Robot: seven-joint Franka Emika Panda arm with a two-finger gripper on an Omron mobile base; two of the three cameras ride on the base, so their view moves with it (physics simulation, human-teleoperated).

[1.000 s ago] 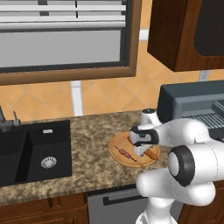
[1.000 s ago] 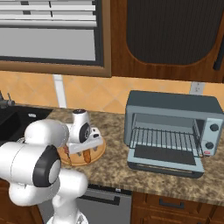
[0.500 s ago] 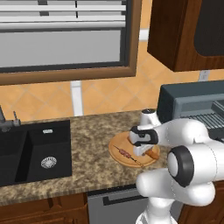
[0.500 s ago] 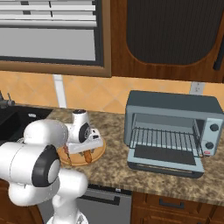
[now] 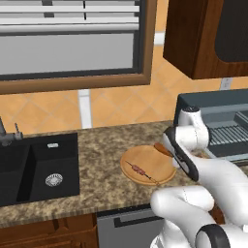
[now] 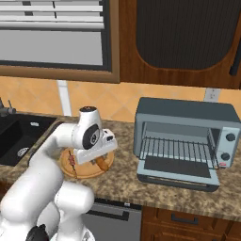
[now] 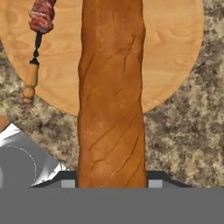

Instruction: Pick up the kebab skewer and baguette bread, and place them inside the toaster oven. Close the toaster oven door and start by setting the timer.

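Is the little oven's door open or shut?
Open. The toaster oven door lies folded down flat in front of the toaster oven, so you can see the wire rack inside.

Glossy white rounded arm segments, dark grey joint rings, bulbous elbow, small dark fingers (image 7: 68,178) with pale pads

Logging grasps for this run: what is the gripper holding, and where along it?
The baguette bread, pinched across its width between the two jaws at the gripper, near the middle.
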